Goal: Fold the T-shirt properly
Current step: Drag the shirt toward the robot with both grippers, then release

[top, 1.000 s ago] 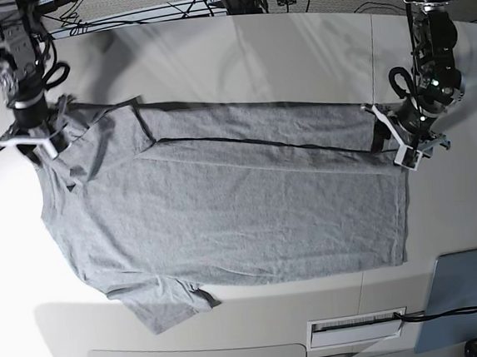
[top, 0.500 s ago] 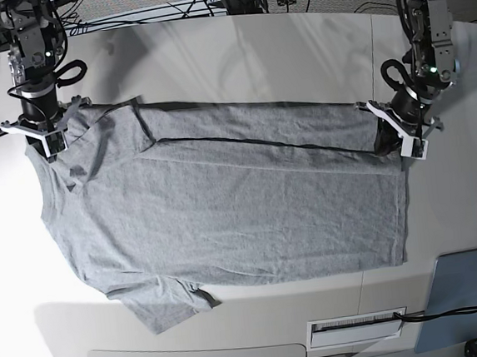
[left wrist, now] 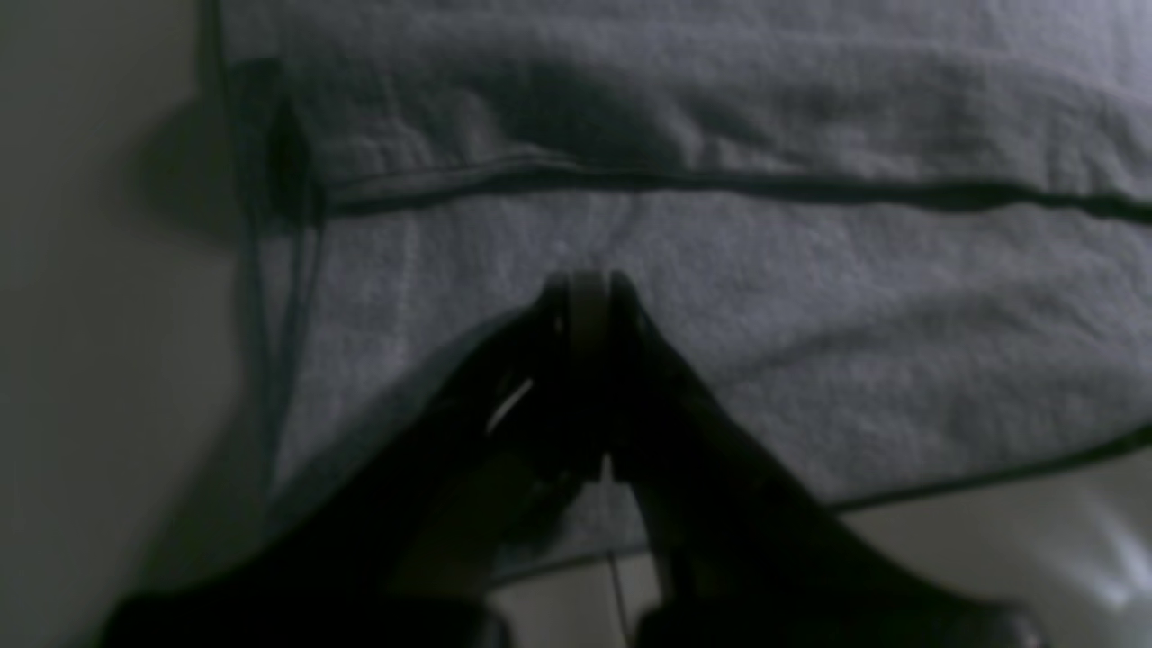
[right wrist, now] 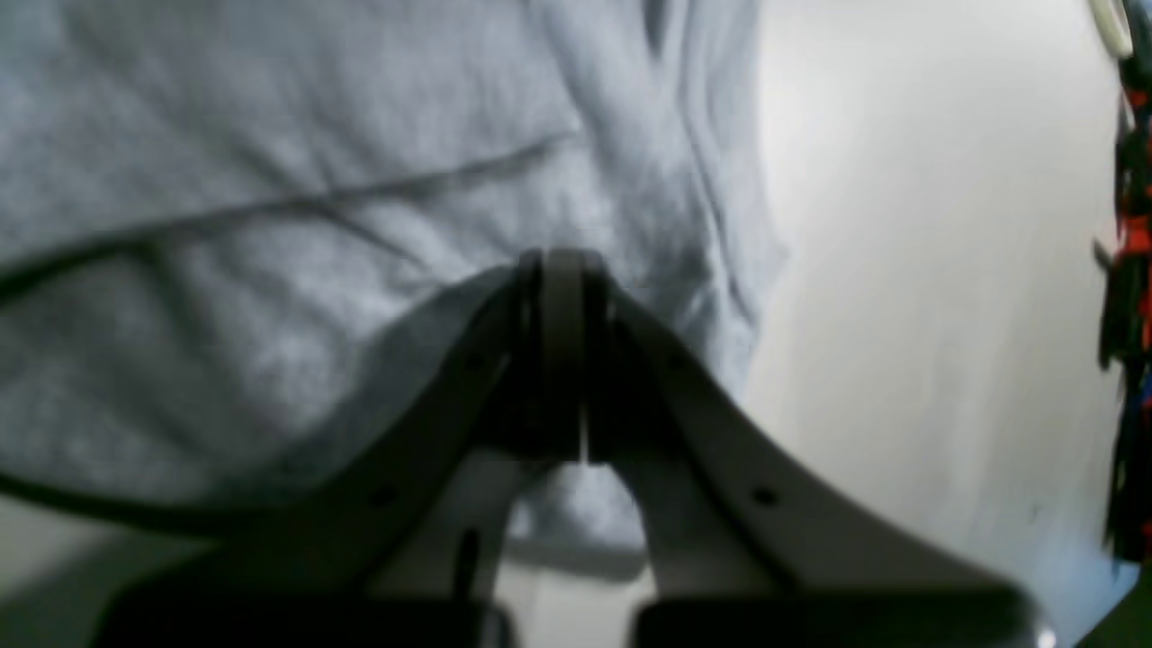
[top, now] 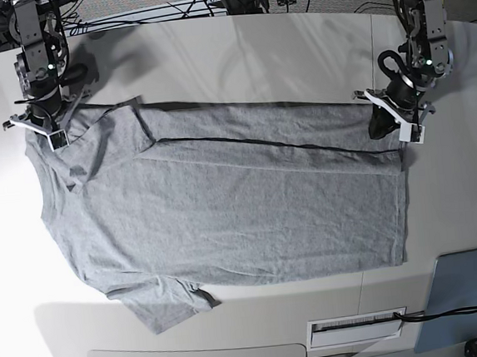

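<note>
While the large heather-grey cotton T-shirt lay spread flat across the white table, plain side up with its far edge folded over, you had both arms at its far corners. Your left gripper was clenched on the hem corner, and your right gripper was pinched tight on cloth at the sleeve end.

I see the heather-grey cotton T-shirt: matt, soft knit, finely wrinkled, fuzzy just beyond my left gripper. Pale tabletop beside it looks smooth with a faint sheen. Gripper fingers look like smooth matt plastic.
</note>
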### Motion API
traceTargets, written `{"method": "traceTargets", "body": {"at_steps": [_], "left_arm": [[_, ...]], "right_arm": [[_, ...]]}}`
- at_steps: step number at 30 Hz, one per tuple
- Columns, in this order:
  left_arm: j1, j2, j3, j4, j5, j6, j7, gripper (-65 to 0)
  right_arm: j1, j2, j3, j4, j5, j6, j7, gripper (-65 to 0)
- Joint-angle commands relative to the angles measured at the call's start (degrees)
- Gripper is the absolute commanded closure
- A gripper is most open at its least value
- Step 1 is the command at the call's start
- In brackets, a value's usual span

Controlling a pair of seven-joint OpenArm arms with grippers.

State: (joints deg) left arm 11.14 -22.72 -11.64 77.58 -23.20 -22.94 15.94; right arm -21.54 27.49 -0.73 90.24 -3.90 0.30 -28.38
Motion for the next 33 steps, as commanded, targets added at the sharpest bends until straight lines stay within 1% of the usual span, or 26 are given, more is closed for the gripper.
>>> {"method": "traceTargets", "body": {"at_steps": [1, 5, 9, 13, 19, 21, 26, 27, 30, 31, 33], "left_arm": [[1.4, -0.8, -0.1, 0.1, 1.3, 0.4, 2.0, 0.0], [5.0, -1.0, -0.1, 0.2, 1.3, 0.2, 2.0, 0.0], [8.6, -1.1, -0.2, 0.4, 1.3, -3.7, 2.0, 0.0], [11.6, -1.1, -0.2, 0.5, 1.3, -5.7, 2.1, 0.0], [17.3, -1.1, -0.2, 2.1, 2.0, -5.7, 2.0, 0.0], [19.6, -1.1, -0.5, 3.5, 2.0, -5.7, 2.0, 0.0], [24.5, -1.1, -3.7, 6.2, 2.0, -5.8, 1.9, 0.0], [25.3, -1.1, -4.7, 6.3, 2.0, -6.9, 1.4, 0.0], [27.3, -1.1, -8.2, 6.3, 2.2, -11.8, -0.2, 0.0], [27.9, -1.1, -9.2, 6.3, 2.2, -13.0, -0.2, 0.0], [28.9, -1.1, -11.1, 6.3, 2.2, -14.0, -0.1, 0.0]], "right_arm": [[-0.3, 0.8, 0.5, 0.2, 0.0, 0.5, -2.1, 0.0], [-2.8, 0.8, 0.5, 0.3, 0.0, 0.6, -1.8, 0.0], [-6.6, 0.8, 0.5, 0.5, -0.4, 0.6, -1.3, 0.0], [-11.1, 0.8, 0.5, 2.9, -2.1, 0.4, 0.1, 0.0], [-16.4, 0.8, 0.5, 6.8, -2.2, -0.5, 0.2, 0.0], [-17.6, 0.8, 0.5, 7.0, -3.1, -1.0, 0.3, 0.0], [-22.0, 0.8, 0.5, 7.1, -7.4, -4.3, 0.3, 0.0], [-22.9, 0.8, 0.5, 7.1, -8.2, -5.0, 0.5, 0.0], [-25.9, 0.8, 0.5, 7.1, -9.7, -6.7, 1.5, 0.0], [-26.7, 0.8, 0.5, 7.1, -9.7, -7.0, 1.9, 0.0], [-28.1, 0.8, 0.5, 7.1, -9.7, -7.1, 2.1, 0.0]]}}
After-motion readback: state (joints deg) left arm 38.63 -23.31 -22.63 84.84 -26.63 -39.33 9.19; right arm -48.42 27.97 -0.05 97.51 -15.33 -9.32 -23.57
